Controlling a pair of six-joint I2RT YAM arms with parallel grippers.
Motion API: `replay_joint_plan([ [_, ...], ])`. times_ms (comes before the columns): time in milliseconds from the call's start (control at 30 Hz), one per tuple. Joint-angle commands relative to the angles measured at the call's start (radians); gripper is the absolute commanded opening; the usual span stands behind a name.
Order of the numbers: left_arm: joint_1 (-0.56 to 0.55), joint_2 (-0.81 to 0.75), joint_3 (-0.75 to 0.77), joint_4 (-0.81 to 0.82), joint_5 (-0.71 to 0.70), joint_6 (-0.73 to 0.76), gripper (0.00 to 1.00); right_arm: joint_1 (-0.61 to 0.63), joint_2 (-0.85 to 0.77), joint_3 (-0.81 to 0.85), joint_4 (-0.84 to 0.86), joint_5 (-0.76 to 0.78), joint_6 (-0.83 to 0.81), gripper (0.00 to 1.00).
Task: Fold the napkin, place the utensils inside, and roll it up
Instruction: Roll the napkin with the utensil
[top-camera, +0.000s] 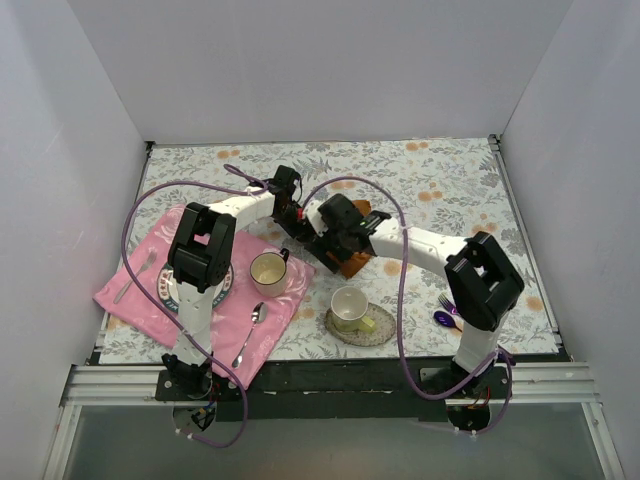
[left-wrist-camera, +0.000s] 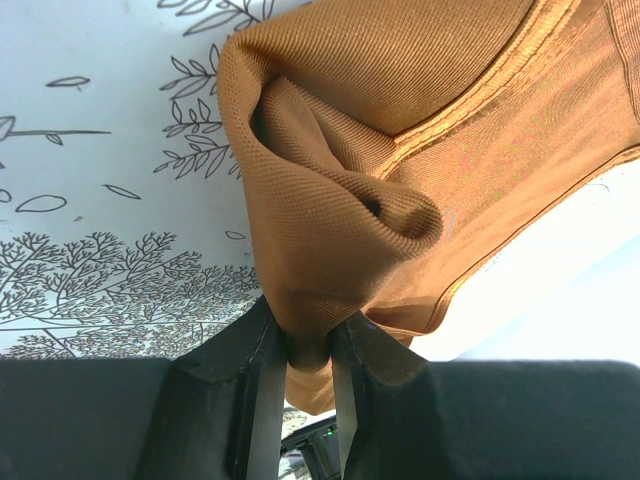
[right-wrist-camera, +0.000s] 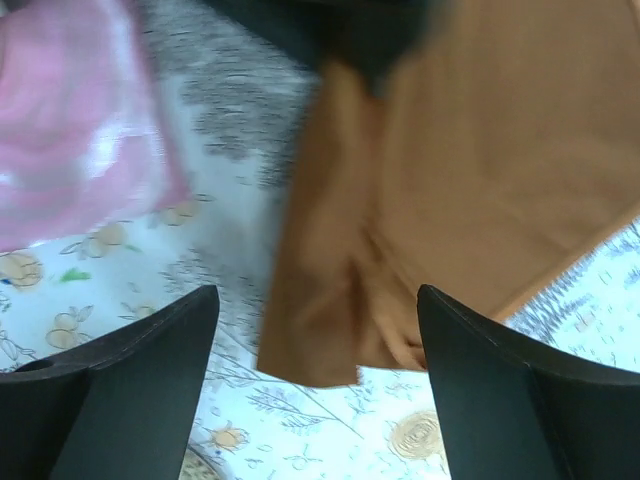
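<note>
The rust-orange napkin (left-wrist-camera: 400, 130) lies bunched on the table. My left gripper (left-wrist-camera: 308, 338) is shut on a fold of it; the cloth is pinched between the two black fingers. In the top view the napkin (top-camera: 356, 262) shows mostly hidden under both grippers at mid-table. My right gripper (right-wrist-camera: 318, 300) is open, its fingers apart on either side of the napkin's lower edge (right-wrist-camera: 330, 330), not touching it. In the top view the left gripper (top-camera: 293, 215) and right gripper (top-camera: 330, 240) are close together. The purple fork (top-camera: 447, 303) and dark spoon (top-camera: 445, 320) lie by the right arm's base. The orange knife is not visible.
A pink cloth (top-camera: 145, 300) lies at the left with a plate (top-camera: 168, 290), a cup (top-camera: 268, 270), a silver spoon (top-camera: 250, 335) and a silver fork (top-camera: 135, 278) on it. A second cup (top-camera: 348, 305) stands on a saucer (top-camera: 375, 328) near the front.
</note>
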Motion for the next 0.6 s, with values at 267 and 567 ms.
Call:
replay_joint_plan([
  [267,0.019,-0.005,-0.005,-0.023,0.031,-0.013,0.09,0.082,0.173,0.099,0.087,0.189,-0.089,0.67],
  [567,0.019,0.009,-0.002,-0.018,0.05,-0.01,0.09,0.082,0.232,0.107,0.106,0.113,-0.095,0.51],
])
